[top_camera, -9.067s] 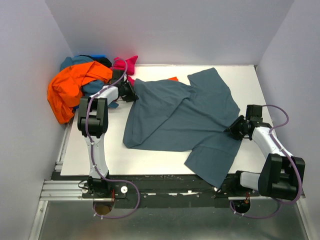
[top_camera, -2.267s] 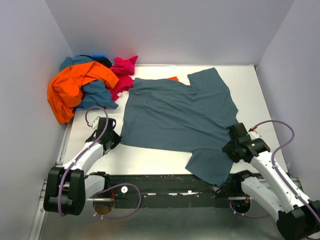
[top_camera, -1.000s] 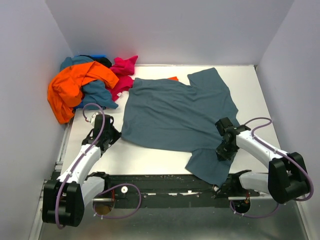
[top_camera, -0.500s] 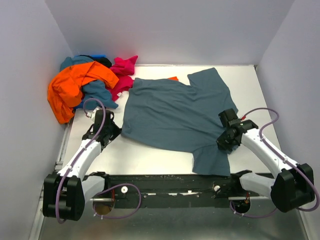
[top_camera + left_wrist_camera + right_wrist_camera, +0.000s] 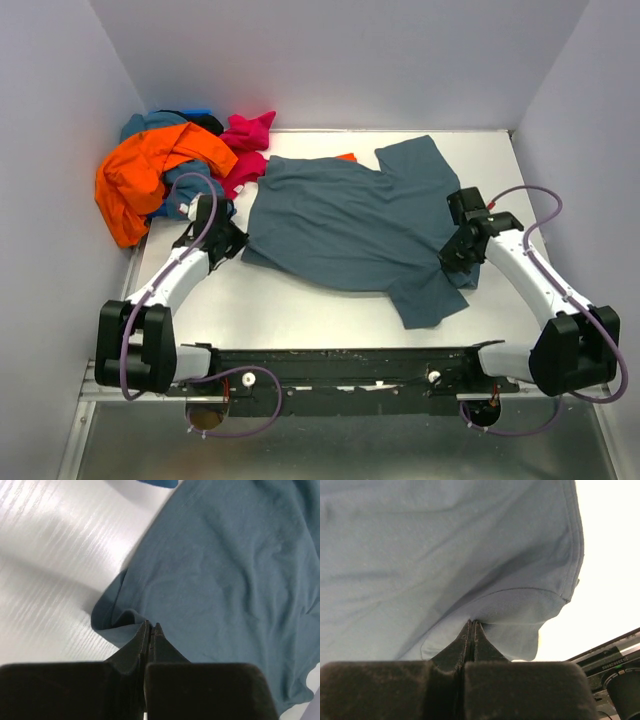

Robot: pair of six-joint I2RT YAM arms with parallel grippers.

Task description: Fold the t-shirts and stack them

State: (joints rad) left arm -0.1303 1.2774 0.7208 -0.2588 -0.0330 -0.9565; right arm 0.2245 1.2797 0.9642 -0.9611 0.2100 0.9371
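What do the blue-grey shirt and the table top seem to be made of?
Blue-grey shirt: soft matte knit, probably cotton jersey; it drapes, wrinkles, with a stitched hem. Table top: smooth white board with faint grain and sheen, likely laminate.

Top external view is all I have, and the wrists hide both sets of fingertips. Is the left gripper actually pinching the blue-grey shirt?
Observer: Yes. The left wrist view shows the left gripper shut on a curled-up corner of the blue-grey shirt.
Operator: And the right one?
Observer: The right wrist view shows the right gripper shut on a fold of the same shirt, with a stitched hem running just to the right of the pinch.
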